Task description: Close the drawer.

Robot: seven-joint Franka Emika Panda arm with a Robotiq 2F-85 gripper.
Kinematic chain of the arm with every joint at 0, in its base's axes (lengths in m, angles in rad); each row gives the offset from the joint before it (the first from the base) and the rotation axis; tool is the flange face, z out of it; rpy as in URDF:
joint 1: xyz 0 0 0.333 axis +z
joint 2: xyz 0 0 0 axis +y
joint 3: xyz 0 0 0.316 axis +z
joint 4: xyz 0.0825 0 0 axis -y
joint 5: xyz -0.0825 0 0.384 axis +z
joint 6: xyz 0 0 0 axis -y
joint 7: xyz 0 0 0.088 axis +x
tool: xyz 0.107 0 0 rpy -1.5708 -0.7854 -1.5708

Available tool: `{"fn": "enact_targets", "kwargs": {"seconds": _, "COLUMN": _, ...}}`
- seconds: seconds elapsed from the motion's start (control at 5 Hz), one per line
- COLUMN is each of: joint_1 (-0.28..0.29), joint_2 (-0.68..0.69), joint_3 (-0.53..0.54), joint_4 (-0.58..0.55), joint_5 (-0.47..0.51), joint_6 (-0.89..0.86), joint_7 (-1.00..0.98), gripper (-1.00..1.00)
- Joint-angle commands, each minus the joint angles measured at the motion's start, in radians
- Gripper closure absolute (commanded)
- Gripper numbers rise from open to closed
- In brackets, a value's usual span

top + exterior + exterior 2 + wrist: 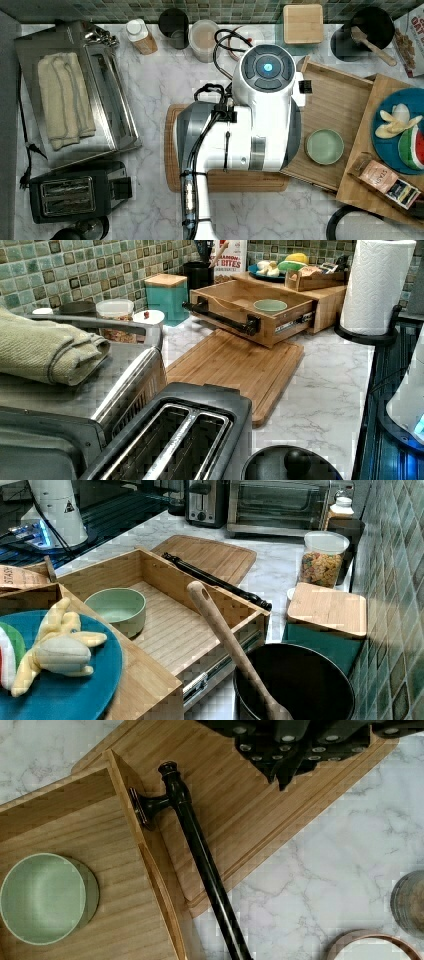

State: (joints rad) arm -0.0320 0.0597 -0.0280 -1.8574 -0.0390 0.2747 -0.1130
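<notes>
The drawer [336, 98] is a shallow light-wood tray, pulled out of its low wooden cabinet [358, 185] on metal slides. A long black bar handle [200, 850] runs along its front, also visible as the handle [220, 317] in the left view and the handle [215, 580] in the right view. A pale green bowl [324, 146] sits on the drawer floor [175, 622]. My arm [250, 125] hangs over the cutting board and the drawer's front edge. In the wrist view my gripper [285, 777] is shut on nothing, above the cutting board [240, 810] and apart from the handle.
The cutting board [235, 365] lies in front of the drawer. A teal canister [327, 612] and a black pot with a wooden spoon [300, 685] stand beside the drawer. Jars [205, 40], a toaster oven [107, 95], a toaster [70, 195] and a paper towel roll [375, 285] ring the counter.
</notes>
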Motion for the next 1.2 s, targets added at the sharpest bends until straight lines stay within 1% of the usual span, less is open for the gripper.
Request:
{"fn": "enact_targets", "kwargs": {"seconds": 0.2, "joint_1": -0.001, "joint_2": 0.0, "joint_3": 0.0, "joint_4": -0.002, "joint_5": -0.004, "joint_6": 0.0, "joint_7": 0.0, "gripper": 1.0}}
{"fn": "enact_targets", "kwargs": {"seconds": 0.4, "joint_1": -0.014, "joint_2": 0.006, "joint_3": -0.007, "joint_4": -0.053, "joint_5": 0.011, "joint_6": 0.084, "joint_7": -0.083, "gripper": 1.0}}
{"fn": "enact_targets", "kwargs": {"seconds": 0.6, "joint_1": -0.032, "joint_2": 0.036, "joint_3": 0.014, "joint_4": -0.089, "joint_5": -0.035, "joint_6": 0.172, "joint_7": -0.14, "gripper": 1.0}}
{"fn": "enact_targets", "kwargs": {"seconds": 0.8, "joint_1": -0.01, "joint_2": 0.076, "joint_3": -0.005, "joint_4": -0.062, "joint_5": -0.046, "joint_6": 0.187, "joint_7": -0.179, "gripper": 1.0}}
{"fn": "enact_targets", "kwargs": {"seconds": 1.2, "joint_1": -0.011, "joint_2": 0.14, "joint_3": 0.002, "joint_4": -0.026, "joint_5": -0.035, "joint_6": 0.237, "joint_7": -0.202, "gripper": 1.0}}
